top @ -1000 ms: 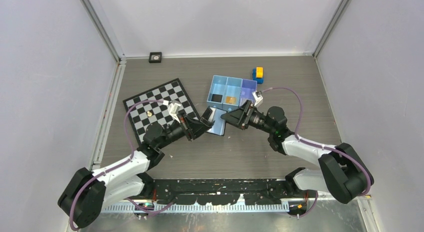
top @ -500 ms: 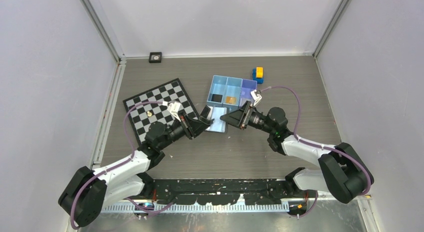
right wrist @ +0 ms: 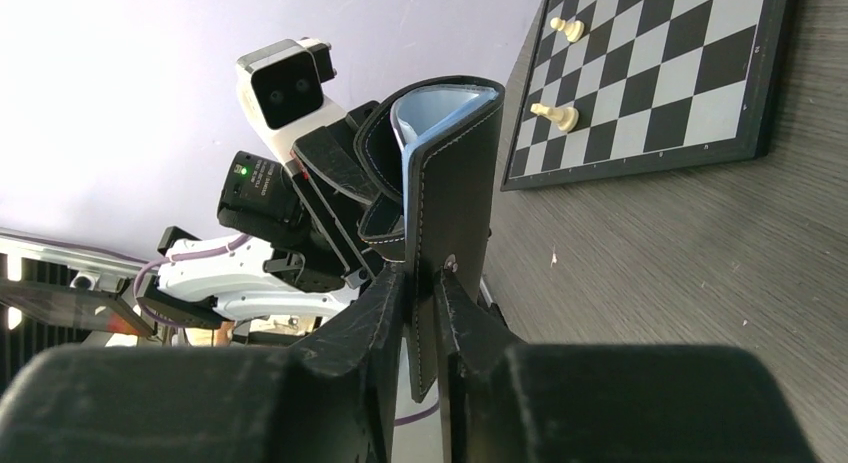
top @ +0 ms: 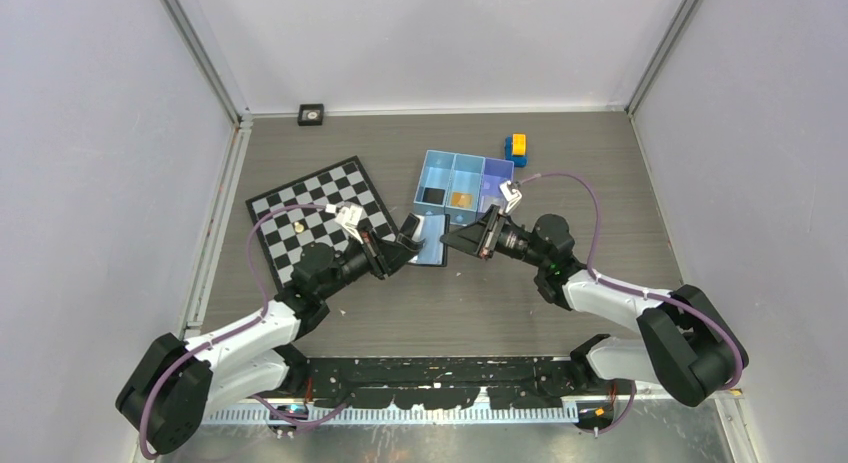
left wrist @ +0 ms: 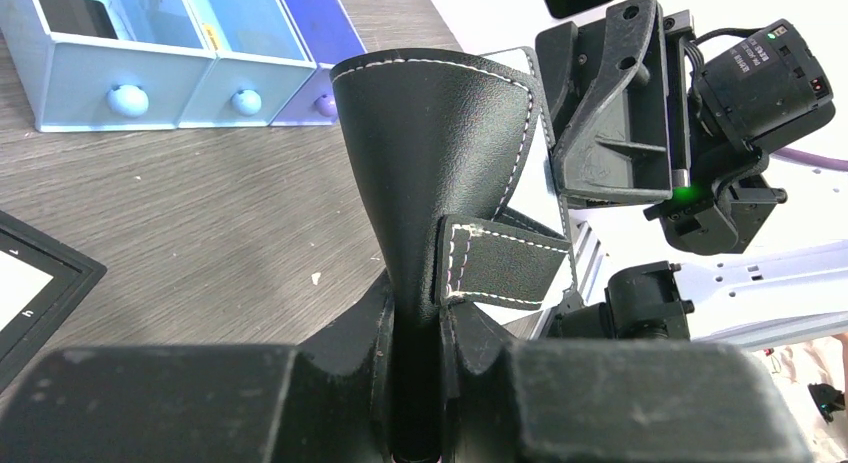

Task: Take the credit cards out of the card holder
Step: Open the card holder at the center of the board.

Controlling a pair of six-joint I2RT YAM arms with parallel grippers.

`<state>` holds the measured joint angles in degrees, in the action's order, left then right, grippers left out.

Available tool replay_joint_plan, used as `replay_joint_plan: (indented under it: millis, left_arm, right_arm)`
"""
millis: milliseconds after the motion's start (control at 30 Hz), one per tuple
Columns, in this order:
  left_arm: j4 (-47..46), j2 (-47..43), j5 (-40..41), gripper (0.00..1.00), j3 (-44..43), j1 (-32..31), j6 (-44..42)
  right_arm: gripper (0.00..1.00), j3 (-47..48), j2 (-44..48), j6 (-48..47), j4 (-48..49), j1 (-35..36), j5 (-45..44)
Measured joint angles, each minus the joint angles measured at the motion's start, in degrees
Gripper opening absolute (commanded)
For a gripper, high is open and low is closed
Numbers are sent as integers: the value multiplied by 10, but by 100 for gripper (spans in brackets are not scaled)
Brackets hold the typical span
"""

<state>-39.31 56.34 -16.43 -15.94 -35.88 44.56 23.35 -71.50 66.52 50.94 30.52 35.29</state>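
The black card holder [top: 424, 239] hangs well above the table in front of the tray, between my two grippers. My left gripper [top: 403, 249] is shut on one stitched black flap [left wrist: 440, 143], which rises from its jaws. My right gripper [top: 452, 240] is shut on the other flap [right wrist: 455, 213], its fingers [right wrist: 385, 303] pressed to both faces. The holder stands partly open, with its pale blue inner face [right wrist: 420, 118] showing. No credit cards show inside it. A small gold-orange flat card [top: 461, 199] lies in the tray's middle compartment.
The light-blue three-compartment tray [top: 466, 164] stands just behind the holder, with a dark item [top: 432, 194] in its left compartment. A chessboard [top: 300, 198] with a few pieces lies at the left. Yellow-and-blue blocks [top: 517, 148] sit at the back right.
My right gripper's jaws have closed from wide open onto the holder's flap. The holder has folded narrower and shifted slightly left. The left gripper has kept its grip.
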Motion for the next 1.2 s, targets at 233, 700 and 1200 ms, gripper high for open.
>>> replay_joint_plan:
  millis: [233,700,1200]
  left_arm:
    - [7,2,0,28,0,0,0]
    - [10,37,-31,84,-25,0,-5]
    - [28,91,-61,67,-48,0,-17]
  right_arm:
    - [7,2,0,-9,-17,2,-2]
    - [1,25,0,-49,-115,16,-17]
    - [0,37,5,-79,-162,32,-28]
